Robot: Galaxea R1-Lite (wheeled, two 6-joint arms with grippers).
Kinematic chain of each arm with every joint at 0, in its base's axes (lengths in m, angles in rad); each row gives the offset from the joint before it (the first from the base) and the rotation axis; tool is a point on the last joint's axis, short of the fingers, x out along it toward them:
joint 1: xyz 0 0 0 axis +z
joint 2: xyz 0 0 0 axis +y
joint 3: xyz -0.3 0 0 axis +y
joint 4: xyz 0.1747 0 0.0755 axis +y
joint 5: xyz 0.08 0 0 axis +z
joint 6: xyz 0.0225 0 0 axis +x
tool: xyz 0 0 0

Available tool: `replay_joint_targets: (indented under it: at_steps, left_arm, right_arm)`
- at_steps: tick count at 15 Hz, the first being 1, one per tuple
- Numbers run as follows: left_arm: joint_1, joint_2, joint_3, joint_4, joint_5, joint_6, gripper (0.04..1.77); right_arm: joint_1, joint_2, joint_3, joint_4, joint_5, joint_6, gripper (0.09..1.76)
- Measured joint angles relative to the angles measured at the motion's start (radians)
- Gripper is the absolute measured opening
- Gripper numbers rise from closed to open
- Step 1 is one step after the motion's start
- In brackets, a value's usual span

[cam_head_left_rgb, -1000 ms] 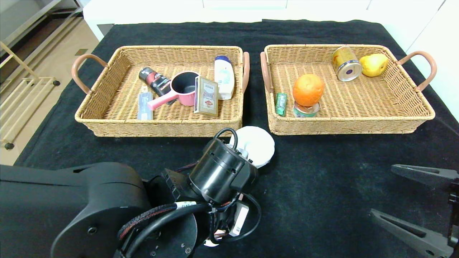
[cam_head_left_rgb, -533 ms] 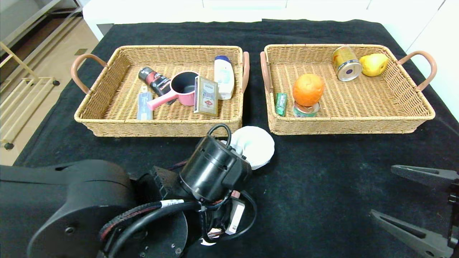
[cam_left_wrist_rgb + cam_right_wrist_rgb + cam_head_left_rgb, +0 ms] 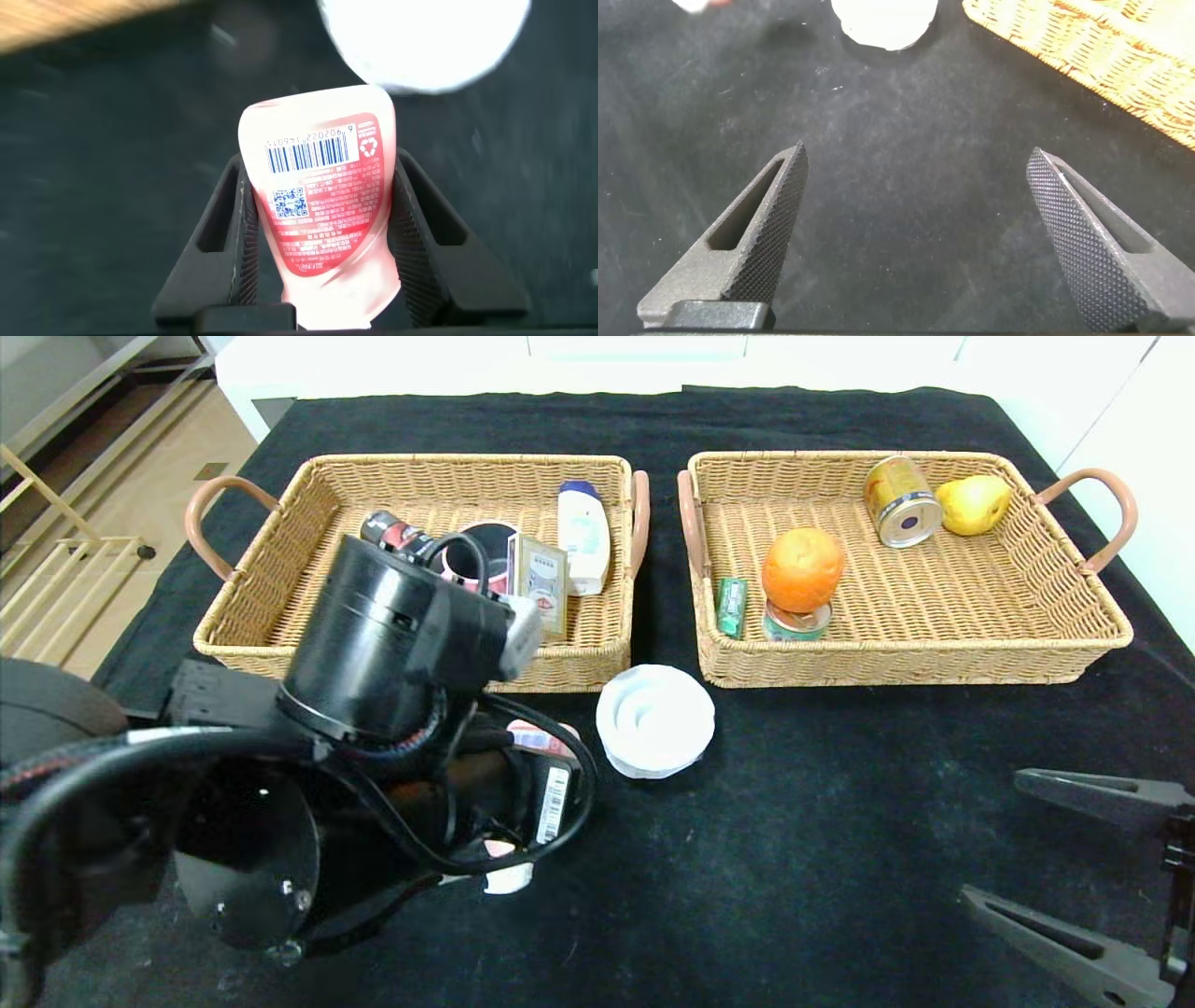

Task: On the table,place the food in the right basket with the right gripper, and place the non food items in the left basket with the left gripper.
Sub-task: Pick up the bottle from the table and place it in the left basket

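My left gripper [image 3: 320, 161] is shut on the pink bottle [image 3: 318, 215] and holds it above the black table [image 3: 840, 821], in front of the left basket [image 3: 448, 462]. In the head view the bottle's label [image 3: 553, 803] and white cap [image 3: 509, 879] show under the wrist. The white tub [image 3: 653, 719] stands on the cloth between the baskets' front corners. The beige box [image 3: 543, 581] is in the left basket; the translucent case is hidden behind my arm. The orange [image 3: 801, 569] sits on the tin [image 3: 796, 621] beside the gum pack [image 3: 732, 607] in the right basket [image 3: 896, 663]. My right gripper [image 3: 917, 152] is open and empty at the near right.
The left basket also holds a black bottle [image 3: 392, 534], a pink pot [image 3: 481, 555] and a white bottle [image 3: 583, 537]. The right basket also holds a gold can [image 3: 901, 502] and a yellow pear [image 3: 973, 504]. The table's left edge drops to the floor [image 3: 112, 504].
My left arm has swung left and risen toward the left basket with the pink bottle in it, uncovering the white tub and hiding the translucent case. The right arm has not moved.
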Motion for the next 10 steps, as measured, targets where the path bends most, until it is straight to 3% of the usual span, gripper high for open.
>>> replay_joint_targets:
  at_steps: [10]
  left_arm:
    - [0.28, 0.035, -0.265, -0.001, -0.01, 0.091, 0.87]
  right_arm:
    - [0.001, 0.0, -0.001, 0.0, 0.0, 0.0, 1.71]
